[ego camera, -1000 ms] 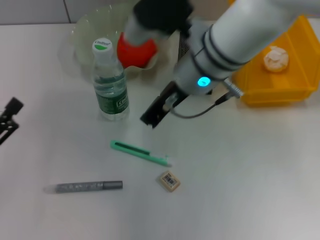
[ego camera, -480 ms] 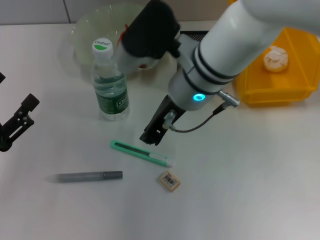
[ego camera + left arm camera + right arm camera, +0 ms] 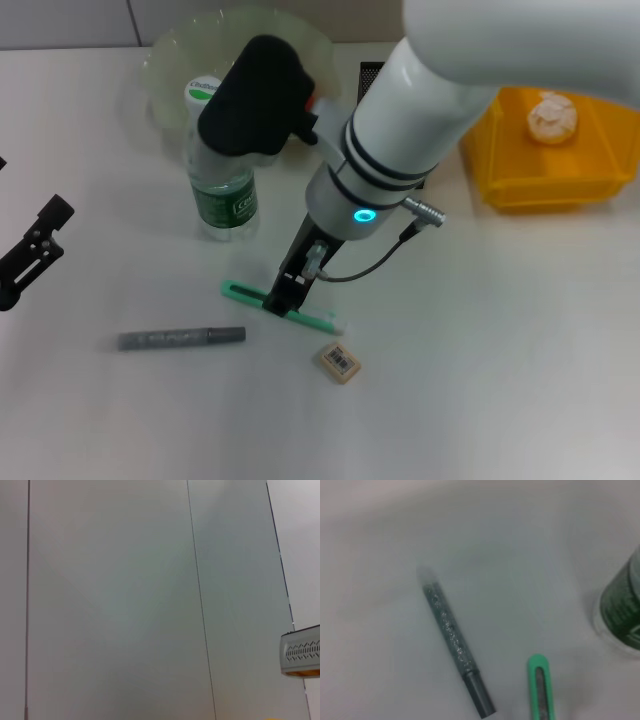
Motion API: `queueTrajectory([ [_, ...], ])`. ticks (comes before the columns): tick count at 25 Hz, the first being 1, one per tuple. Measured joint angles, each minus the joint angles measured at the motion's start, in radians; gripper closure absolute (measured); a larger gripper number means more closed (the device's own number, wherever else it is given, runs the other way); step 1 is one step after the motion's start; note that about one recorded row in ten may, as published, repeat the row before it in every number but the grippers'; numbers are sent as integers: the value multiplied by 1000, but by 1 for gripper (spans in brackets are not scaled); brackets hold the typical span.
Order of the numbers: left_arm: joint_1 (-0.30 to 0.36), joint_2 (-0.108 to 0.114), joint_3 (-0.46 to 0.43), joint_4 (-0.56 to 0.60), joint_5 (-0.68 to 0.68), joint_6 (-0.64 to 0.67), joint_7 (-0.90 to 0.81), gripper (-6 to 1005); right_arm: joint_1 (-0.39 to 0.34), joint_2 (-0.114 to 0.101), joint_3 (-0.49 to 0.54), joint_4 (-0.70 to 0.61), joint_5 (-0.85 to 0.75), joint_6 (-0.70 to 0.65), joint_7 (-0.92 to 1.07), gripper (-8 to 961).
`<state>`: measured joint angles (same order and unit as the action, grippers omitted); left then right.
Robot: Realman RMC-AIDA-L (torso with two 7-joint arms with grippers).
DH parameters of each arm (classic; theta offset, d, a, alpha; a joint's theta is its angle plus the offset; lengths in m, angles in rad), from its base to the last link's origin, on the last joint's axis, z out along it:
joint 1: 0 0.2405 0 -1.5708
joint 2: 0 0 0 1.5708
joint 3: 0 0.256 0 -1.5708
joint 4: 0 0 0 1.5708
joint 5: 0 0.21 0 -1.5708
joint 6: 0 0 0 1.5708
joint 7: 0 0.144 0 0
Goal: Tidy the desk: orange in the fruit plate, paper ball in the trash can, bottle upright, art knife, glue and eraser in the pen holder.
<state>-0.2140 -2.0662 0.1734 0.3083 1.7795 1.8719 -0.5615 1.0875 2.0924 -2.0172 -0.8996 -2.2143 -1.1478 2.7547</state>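
My right gripper [image 3: 284, 296] is down at the table, right on the green art knife [image 3: 322, 319] [image 3: 540, 690]. The grey glue stick [image 3: 181, 339] [image 3: 452, 642] lies to its left, and the tan eraser [image 3: 340, 362] sits just in front of the knife. The water bottle [image 3: 222, 185] [image 3: 622, 612] stands upright behind the knife. My right arm hides the orange except for a red sliver [image 3: 313, 96] in the clear fruit plate [image 3: 175, 55]. The paper ball [image 3: 552, 115] lies in the yellow trash can [image 3: 545, 185]. A corner of the black mesh pen holder [image 3: 372, 73] shows behind the arm. My left gripper [image 3: 30, 258] hangs at the left edge.
The right arm spans the middle of the desk from the far right, covering part of the plate and most of the pen holder. The left wrist view shows only grey wall panels and a grey box [image 3: 300, 651].
The right gripper has swung from beside the plate down and left onto the art knife. The glue stick has shifted slightly toward the far side. The left gripper moved a little into view.
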Motion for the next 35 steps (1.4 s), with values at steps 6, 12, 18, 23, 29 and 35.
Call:
queueTrajectory([
  [6,11,0,0,0,0,-1,5,199,39,0,-73,60,65,28,3,487],
  [12,18,-3,0,-1,0,0,6,199,50,0,-109,78,73,41,16,491],
  [18,19,-3,0,-7,0,0,7,199,62,0,-124,97,72,44,27,493],
  [23,18,-3,0,-8,0,-1,8,199,63,0,-125,102,70,45,29,496],
  [29,11,-3,0,-8,-2,-1,8,199,66,0,-128,118,72,41,29,511],
  [35,8,-3,0,-9,-6,-2,8,200,65,0,-131,120,76,38,25,529],
])
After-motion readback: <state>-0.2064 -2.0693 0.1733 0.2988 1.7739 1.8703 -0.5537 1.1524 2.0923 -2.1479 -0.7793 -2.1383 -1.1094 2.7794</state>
